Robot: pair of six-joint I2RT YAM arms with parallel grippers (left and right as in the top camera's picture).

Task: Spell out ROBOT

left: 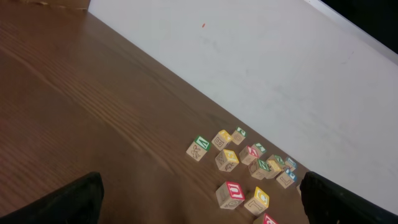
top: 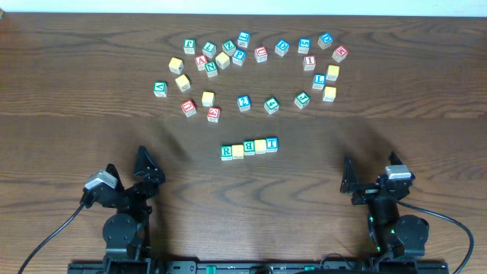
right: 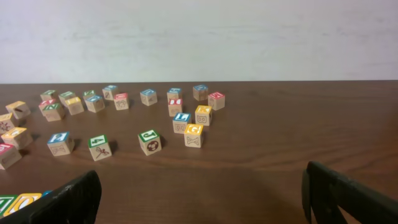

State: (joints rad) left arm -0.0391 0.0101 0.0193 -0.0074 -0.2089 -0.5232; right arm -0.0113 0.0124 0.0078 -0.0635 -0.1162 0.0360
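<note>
A row of letter blocks (top: pixel 249 148) lies side by side in the middle of the table, with a green R (top: pixel 226 152) at its left end and a blue T (top: pixel 272 143) at its right end. The row's right end shows at the bottom left of the right wrist view (right: pixel 15 203). Many loose letter blocks (top: pixel 243 57) lie scattered behind it. My left gripper (top: pixel 144 164) is open and empty at the front left. My right gripper (top: pixel 348 176) is open and empty at the front right. Both are well apart from the blocks.
The loose blocks spread across the far half of the table, from a green one (top: pixel 160 89) at the left to a red one (top: pixel 339 52) at the right. A white wall (right: pixel 199 37) stands behind the table's far edge.
</note>
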